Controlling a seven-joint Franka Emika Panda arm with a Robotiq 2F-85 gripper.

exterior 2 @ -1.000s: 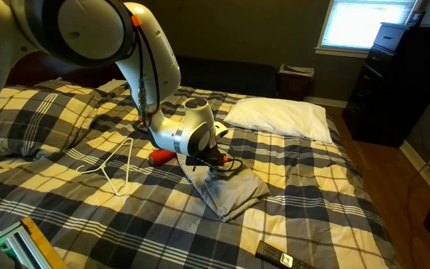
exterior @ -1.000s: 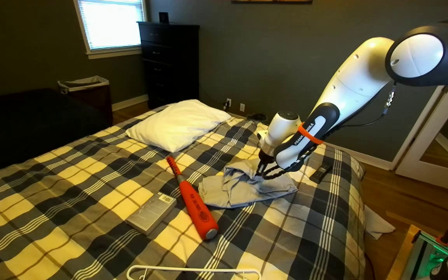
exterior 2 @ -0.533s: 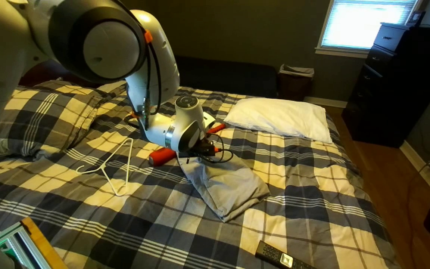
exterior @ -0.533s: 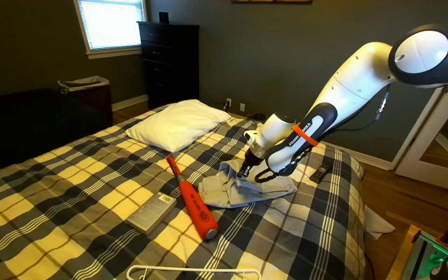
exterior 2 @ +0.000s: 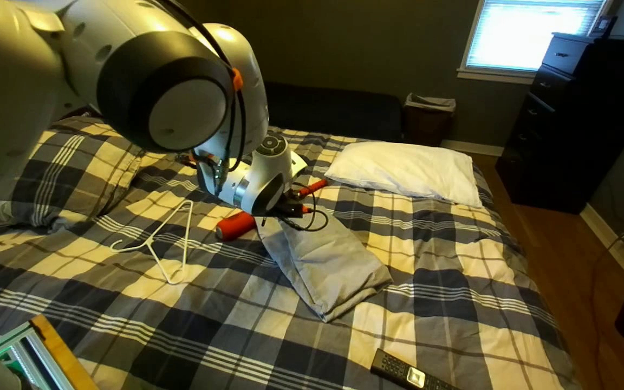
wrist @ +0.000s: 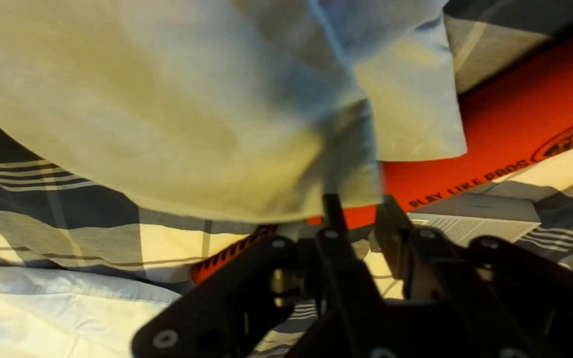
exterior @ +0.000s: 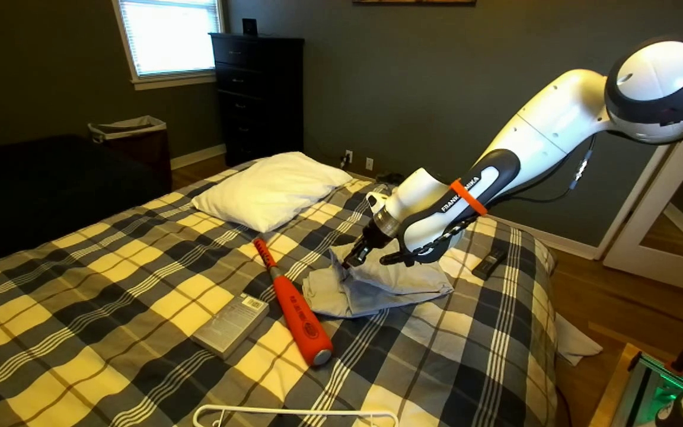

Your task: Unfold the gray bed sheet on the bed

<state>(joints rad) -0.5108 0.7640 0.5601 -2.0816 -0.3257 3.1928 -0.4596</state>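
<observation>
A gray bed sheet [exterior 2: 336, 265], wrinkled and folded over itself, is spread in a low pile on the bed [exterior: 104, 284], which is covered in black, white and pale-yellow plaid. Just beside the sheet a red bat [exterior: 300, 314] is laid, and past it a flat gray box [exterior: 230, 327]. Farther off, a white pillow [exterior: 273, 190], a white hanger [exterior 2: 150, 240] and a black remote control [exterior 2: 398, 369] are seen. Beyond the bed, a dark dresser [exterior: 259, 98], a lined hamper [exterior: 140, 145] and a bright window [exterior: 169, 38] are shown in both exterior views. In an exterior view the middle of the bat is hidden by the robot arm [exterior 2: 187, 111], and the remote control is cut off at the lower edge. Whether bat and sheet touch cannot be told. In the wrist view the gripper [wrist: 360, 200] is blurred; its fingers are parted by a narrow gap, through which red bat and plaid are seen. The fingertips are set at the sheet's raised edge; contact cannot be confirmed.
</observation>
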